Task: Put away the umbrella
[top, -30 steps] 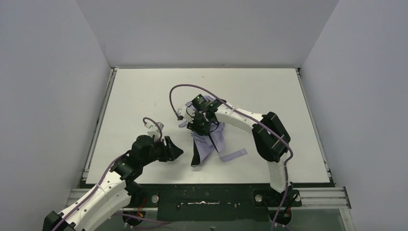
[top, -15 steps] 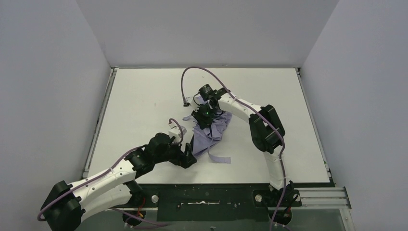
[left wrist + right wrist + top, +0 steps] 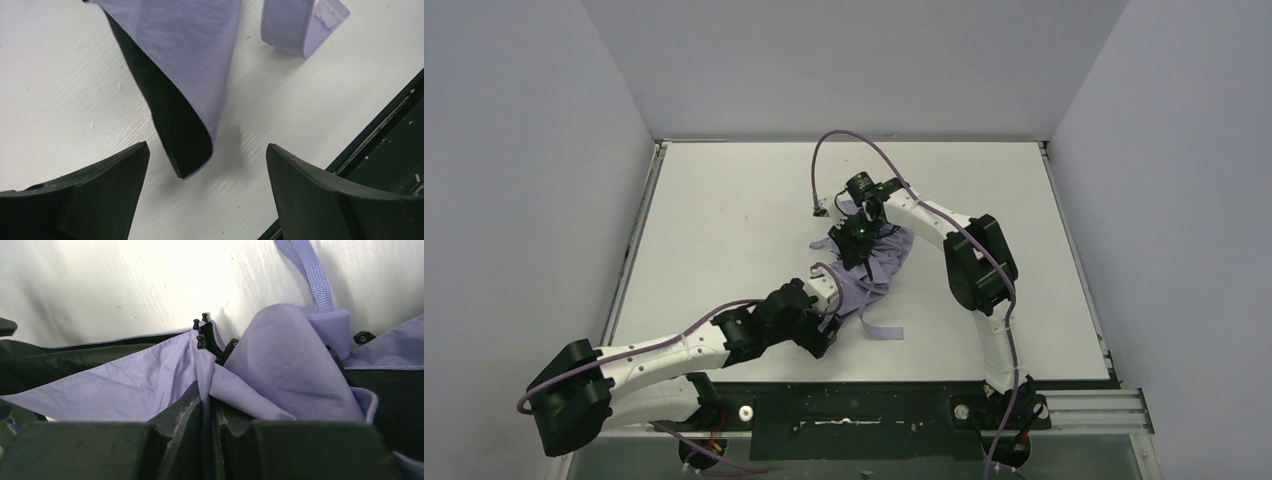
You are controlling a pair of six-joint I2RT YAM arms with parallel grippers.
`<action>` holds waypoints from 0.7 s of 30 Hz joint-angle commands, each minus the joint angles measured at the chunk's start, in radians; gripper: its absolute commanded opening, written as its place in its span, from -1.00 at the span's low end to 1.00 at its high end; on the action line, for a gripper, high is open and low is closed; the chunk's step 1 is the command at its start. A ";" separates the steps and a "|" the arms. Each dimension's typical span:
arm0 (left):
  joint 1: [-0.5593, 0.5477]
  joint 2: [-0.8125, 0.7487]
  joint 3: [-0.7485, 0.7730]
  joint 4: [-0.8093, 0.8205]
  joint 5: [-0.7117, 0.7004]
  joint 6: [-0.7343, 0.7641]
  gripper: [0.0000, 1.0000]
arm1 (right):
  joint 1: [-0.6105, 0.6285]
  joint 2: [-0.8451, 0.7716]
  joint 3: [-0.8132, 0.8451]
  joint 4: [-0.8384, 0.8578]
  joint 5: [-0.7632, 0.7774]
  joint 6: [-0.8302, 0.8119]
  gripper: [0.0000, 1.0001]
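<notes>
**Umbrella collapsed but loose, tidying barely begun**

From my station, the umbrella [image 3: 871,268] lies as a crumpled lavender heap near the middle of the table [image 3: 724,220], between the two arms. No ribs stand out spread, so I judge it collapsed, but the canopy is nowhere near gathered: its flaps splay out with the black lining showing.

The right gripper [image 3: 207,401] is clenched on a pleat of the fabric, which runs down into the slit between its fingers. Just beyond it in the wrist view I can see the rib tips [image 3: 200,334] bunched together and the lavender handle [image 3: 331,324] with its wrist loop [image 3: 307,270] trailing across the table.

The left gripper [image 3: 206,148] is spread wide and holds nothing. It straddles the drooping corner of one flap [image 3: 190,100] without touching it (the fingers sit well to either side). The closing strap [image 3: 302,22] lies unfastened on the table beside that flap.

My reading: the folding down is done, while the flaps must be drawn in, rolled round the shaft and strapped. I can't see any place meant for stowing it.
</notes>
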 commanded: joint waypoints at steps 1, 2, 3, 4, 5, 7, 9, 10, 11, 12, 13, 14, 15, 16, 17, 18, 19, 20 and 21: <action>-0.081 0.072 0.064 0.049 -0.105 0.095 0.70 | -0.011 0.023 0.036 -0.013 -0.028 0.017 -0.81; -0.095 0.097 0.073 0.046 -0.137 0.102 0.70 | -0.012 0.024 0.038 -0.014 -0.030 0.017 -0.81; -0.108 0.118 0.082 0.045 -0.174 0.106 0.70 | -0.013 0.026 0.039 -0.015 -0.031 0.018 -0.81; -0.121 0.141 0.090 0.045 -0.217 0.109 0.70 | -0.014 0.026 0.042 -0.017 -0.033 0.019 -0.81; -0.131 0.159 0.095 0.049 -0.266 0.110 0.70 | -0.013 0.028 0.043 -0.018 -0.034 0.018 -0.81; -0.140 0.190 0.107 0.059 -0.348 0.109 0.70 | -0.013 0.029 0.045 -0.019 -0.041 0.018 -0.81; -0.140 0.211 0.121 0.064 -0.399 0.109 0.70 | -0.013 0.029 0.046 -0.020 -0.047 0.016 -0.81; -0.141 0.219 0.130 0.066 -0.406 0.110 0.70 | -0.013 0.029 0.046 -0.021 -0.049 0.016 -0.81; -0.140 0.224 0.136 0.068 -0.406 0.110 0.69 | -0.013 0.030 0.046 -0.021 -0.050 0.016 -0.81; -0.139 0.227 0.141 0.074 -0.402 0.110 0.67 | -0.013 0.031 0.046 -0.022 -0.050 0.015 -0.81; -0.140 0.231 0.145 0.080 -0.396 0.112 0.63 | -0.013 0.030 0.045 -0.022 -0.050 0.015 -0.81; -0.140 0.238 0.149 0.083 -0.392 0.113 0.58 | -0.013 0.032 0.045 -0.022 -0.052 0.015 -0.81; -0.141 0.245 0.153 0.084 -0.389 0.112 0.50 | -0.013 0.032 0.045 -0.023 -0.051 0.014 -0.81; -0.140 0.253 0.157 0.085 -0.389 0.112 0.43 | -0.013 0.032 0.043 -0.024 -0.051 0.013 -0.81; -0.140 0.262 0.160 0.085 -0.389 0.111 0.35 | -0.013 0.033 0.043 -0.024 -0.051 0.013 -0.81; -0.140 0.274 0.163 0.085 -0.389 0.111 0.28 | -0.013 0.032 0.043 -0.024 -0.050 0.013 -0.81; -0.141 0.282 0.165 0.085 -0.389 0.111 0.22 | -0.014 0.031 0.042 -0.024 -0.050 0.013 -0.81; -0.140 0.288 0.165 0.085 -0.389 0.111 0.16 | -0.015 0.031 0.042 -0.024 -0.050 0.013 -0.81; -0.139 0.293 0.165 0.085 -0.388 0.109 0.11 | -0.015 0.031 0.041 -0.024 -0.050 0.014 -0.81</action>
